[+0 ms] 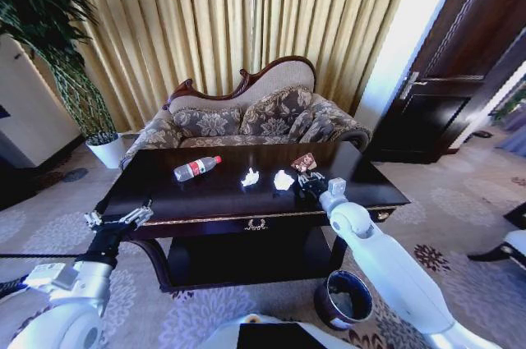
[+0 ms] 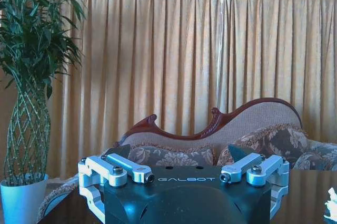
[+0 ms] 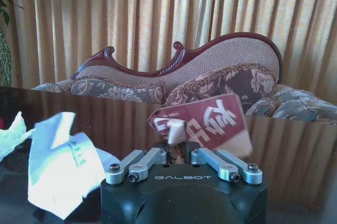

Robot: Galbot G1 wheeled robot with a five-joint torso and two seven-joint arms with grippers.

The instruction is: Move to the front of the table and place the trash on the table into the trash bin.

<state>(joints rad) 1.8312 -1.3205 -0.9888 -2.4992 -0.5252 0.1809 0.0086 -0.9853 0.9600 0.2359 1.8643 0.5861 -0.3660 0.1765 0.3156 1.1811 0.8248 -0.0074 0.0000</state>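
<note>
On the dark glossy table [image 1: 205, 198] lie a clear bottle [image 1: 197, 168] with a red label, two crumpled white paper wads [image 1: 250, 176] [image 1: 283, 180], and a red packet [image 1: 305, 162]. My right gripper [image 1: 311, 180] reaches over the table's right part and is closing on the red packet [image 3: 202, 124], which stands tilted up at its fingertips. One paper wad [image 3: 63, 166] lies right beside that gripper [image 3: 176, 150], the other [image 3: 13, 134] farther off. My left gripper [image 1: 119, 219] hangs open at the table's front left corner, holding nothing. The dark round trash bin [image 1: 343, 298] stands on the floor under my right arm.
A floral sofa [image 1: 255, 119] with a carved frame stands behind the table, with gold curtains behind it. A tall plant in a white pot [image 1: 105, 150] is at the back left. A dark wooden door [image 1: 460, 78] is at the right. Patterned carpet surrounds the table.
</note>
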